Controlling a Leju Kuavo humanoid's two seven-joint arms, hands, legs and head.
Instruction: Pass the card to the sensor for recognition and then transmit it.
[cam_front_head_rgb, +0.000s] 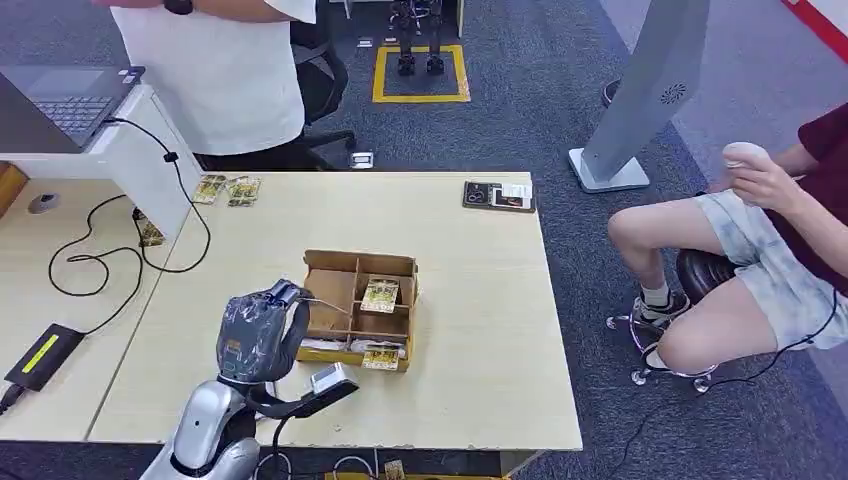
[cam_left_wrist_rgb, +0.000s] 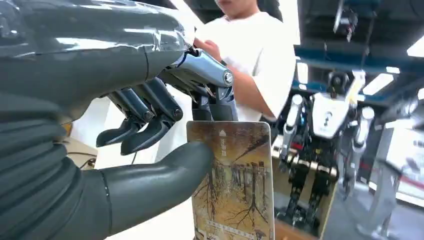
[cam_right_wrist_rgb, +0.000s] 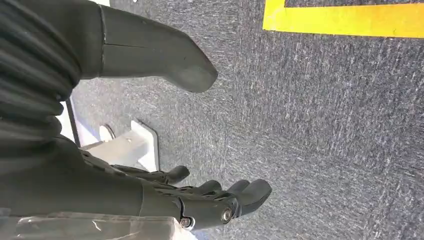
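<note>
My left hand (cam_front_head_rgb: 262, 330) is raised over the table just left of the cardboard box (cam_front_head_rgb: 332, 268). In the left wrist view it (cam_left_wrist_rgb: 150, 115) pinches a brown card (cam_left_wrist_rgb: 235, 185) printed with bare trees between thumb and fingers, the card standing upright. More cards (cam_front_head_rgb: 380, 295) lie in the box's compartments. A dark flat sensor pad (cam_front_head_rgb: 498, 196) lies at the table's far right edge. My right hand (cam_right_wrist_rgb: 200, 200) hangs above the grey carpet with its fingers apart and nothing in it.
A person in a white shirt (cam_front_head_rgb: 225, 70) stands behind the table. Another person (cam_front_head_rgb: 760, 240) sits at the right. A laptop (cam_front_head_rgb: 60, 105), cables (cam_front_head_rgb: 95, 250) and loose cards (cam_front_head_rgb: 228, 189) lie at the left. A white kiosk stand (cam_front_head_rgb: 640, 100) rises beyond the table.
</note>
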